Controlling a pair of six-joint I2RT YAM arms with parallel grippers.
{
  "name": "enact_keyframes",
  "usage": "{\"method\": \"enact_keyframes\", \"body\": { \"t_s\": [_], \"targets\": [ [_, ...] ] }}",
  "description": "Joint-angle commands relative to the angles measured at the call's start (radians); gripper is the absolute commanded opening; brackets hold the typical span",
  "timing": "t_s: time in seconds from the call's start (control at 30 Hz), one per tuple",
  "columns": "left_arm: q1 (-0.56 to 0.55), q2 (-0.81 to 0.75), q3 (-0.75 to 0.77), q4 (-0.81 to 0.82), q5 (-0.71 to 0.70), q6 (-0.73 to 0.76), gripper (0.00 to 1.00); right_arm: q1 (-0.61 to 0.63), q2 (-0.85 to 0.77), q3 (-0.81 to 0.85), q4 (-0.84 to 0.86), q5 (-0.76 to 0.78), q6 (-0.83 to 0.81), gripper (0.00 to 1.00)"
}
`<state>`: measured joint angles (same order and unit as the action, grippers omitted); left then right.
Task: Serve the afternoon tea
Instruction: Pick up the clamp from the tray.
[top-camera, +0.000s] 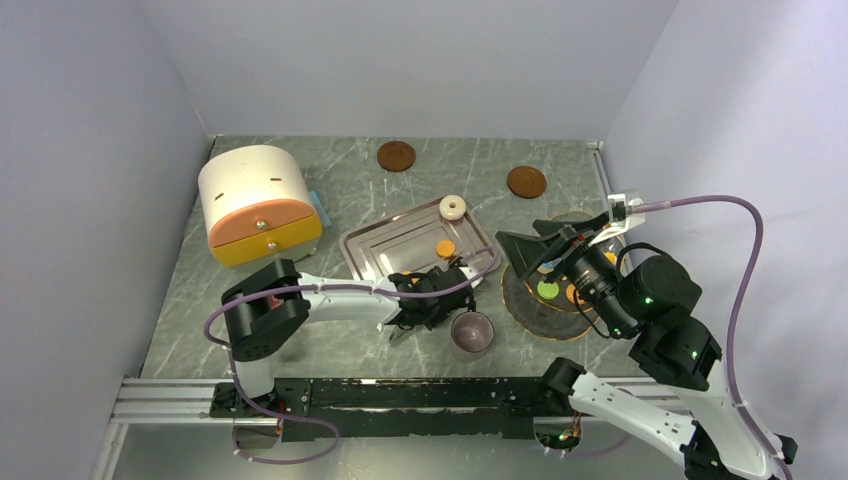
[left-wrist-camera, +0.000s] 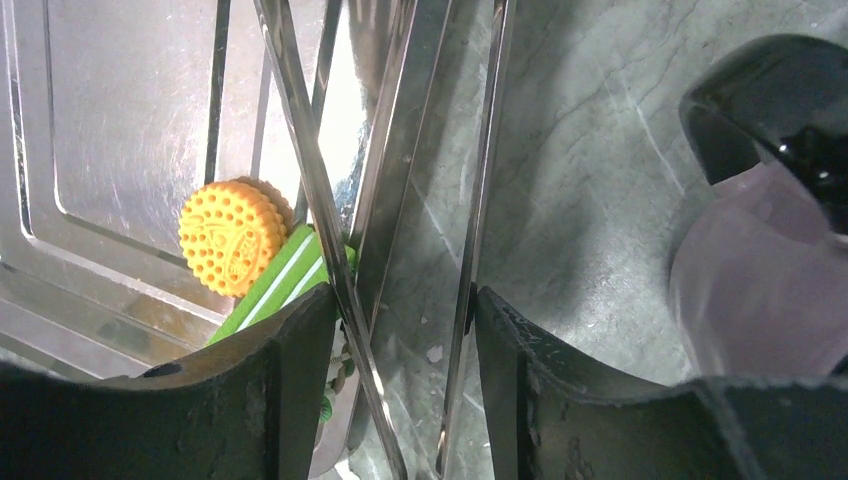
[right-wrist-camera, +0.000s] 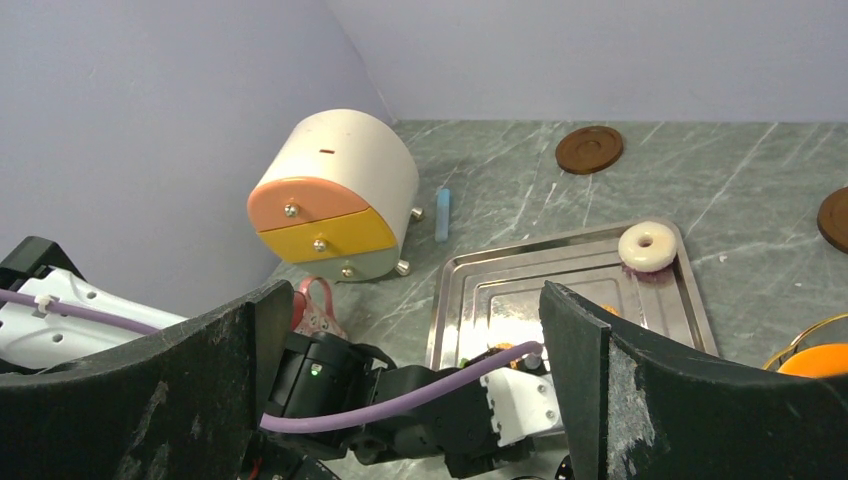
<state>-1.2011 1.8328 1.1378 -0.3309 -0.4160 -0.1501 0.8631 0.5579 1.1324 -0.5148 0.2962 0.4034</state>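
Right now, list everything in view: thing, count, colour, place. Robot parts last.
drawer box: 1, cream with orange and yellow drawers, back left
stick: 1, blue, beside the drawer box
coasters: 2, brown, back of the table
tray: 1, steel, centre
cream ring: 1, tray's far right corner
orange treats: 2, on the tray
green treat: 1, against an orange treat
plate: 1, clear with a gold rim, right of the tray
plate treats: several, green and orange
mug: 1, pinkish-grey, near the tray
left gripper: part open, holding metal tongs at the tray's rim
right gripper: open, over the plate
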Motion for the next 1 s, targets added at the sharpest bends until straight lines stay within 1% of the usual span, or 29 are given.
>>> {"method": "enact_keyframes", "body": {
  "t_s": [0.0, 0.2, 0.4, 0.6, 0.77, 0.97],
  "targets": [
    [-0.006, -0.054, 0.022, -0.024, -0.032, -0.028, 0.57, -0.001, -0.012, 0.013, -0.001, 0.003, -0.002, 0.98],
    [-0.007, -0.125, 0.009, -0.066, -0.030, -0.070, 0.57, -0.001, -0.015, 0.013, -0.002, 0.001, 0.004, 0.98],
    [-0.002, -0.181, 0.016, -0.148, -0.053, -0.117, 0.57, -0.001, -0.011, 0.006, 0.002, -0.011, 0.011, 0.98],
    [0.019, -0.240, 0.031, -0.207, 0.004, -0.157, 0.56, 0.000, -0.006, -0.009, 0.020, -0.017, 0.017, 0.98],
    [0.042, -0.273, 0.053, -0.251, 0.019, -0.181, 0.55, 0.000, 0.004, -0.008, 0.028, -0.022, 0.015, 0.98],
    [0.100, -0.304, 0.044, -0.267, 0.037, -0.217, 0.52, -0.001, 0.005, -0.013, 0.037, -0.026, 0.013, 0.98]
  ]
}}
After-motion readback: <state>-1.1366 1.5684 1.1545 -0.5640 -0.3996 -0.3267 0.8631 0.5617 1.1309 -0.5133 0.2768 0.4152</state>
